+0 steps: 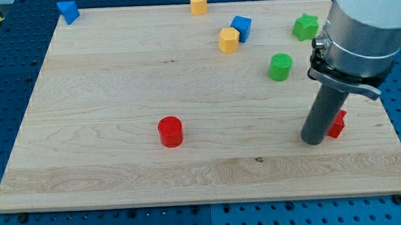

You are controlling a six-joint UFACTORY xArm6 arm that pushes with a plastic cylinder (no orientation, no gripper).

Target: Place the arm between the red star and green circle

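Board: my tip (314, 141) half-hides red star (336, 125)

Arm (366, 24) entering from the view's upper right, dark rod upright, my tip (313, 141) resting on the board

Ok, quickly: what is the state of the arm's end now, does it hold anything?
My tip: a bare rod with no hand, so nothing opens, closes or is held. It rests on the board just left of the red star, below the green circle.
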